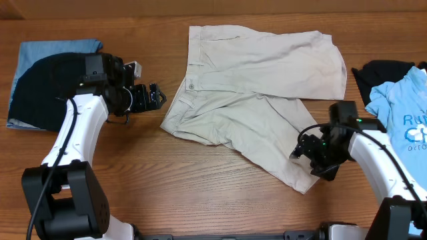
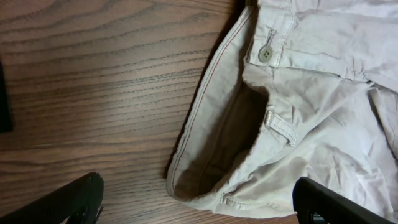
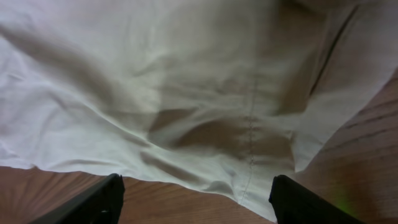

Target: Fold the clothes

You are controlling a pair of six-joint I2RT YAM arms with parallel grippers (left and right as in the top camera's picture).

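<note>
Just beside the waistband of the pale beige cotton shorts (image 1: 260,73), the left gripper (image 1: 159,98) hovers with fingers apart. The right gripper (image 1: 298,150), fingers also apart, is over the shorts' lower leg hem. The shorts lie spread on a brown wooden table (image 1: 200,200).

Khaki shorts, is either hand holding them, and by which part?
Nothing is held. The left hand is open at the waistband of the khaki shorts, and the right hand is open over a leg hem; neither grips the fabric.
</note>
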